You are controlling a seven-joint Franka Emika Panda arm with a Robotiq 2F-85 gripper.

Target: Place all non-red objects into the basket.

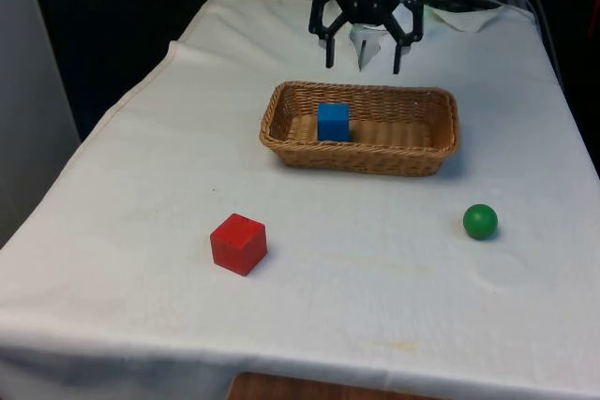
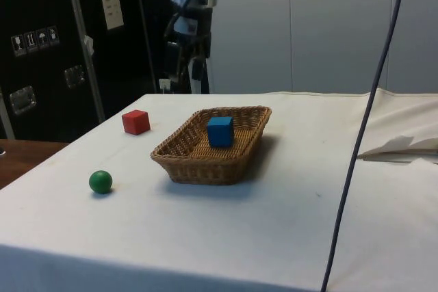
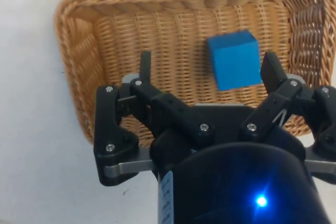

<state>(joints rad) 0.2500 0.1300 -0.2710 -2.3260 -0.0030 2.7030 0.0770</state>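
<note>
A blue cube (image 1: 333, 122) (image 2: 220, 130) (image 3: 234, 59) rests inside the woven basket (image 1: 281, 101) (image 2: 179, 160) (image 3: 79, 40), toward the front view's left end. My gripper (image 1: 362, 59) (image 2: 185, 59) (image 3: 207, 66) hangs open above the basket's far side, holding nothing. A green ball (image 1: 480, 221) (image 2: 100, 182) lies on the cloth in front of the basket at the front view's right. A red cube (image 1: 238, 244) (image 2: 136, 122) sits on the cloth nearer the front edge, at the front view's left.
The white-clothed table (image 1: 141, 194) stretches around the basket. Crumpled white paper and cables (image 1: 469, 7) lie at the far end behind the gripper. A dark cable (image 2: 363, 128) hangs across the side view.
</note>
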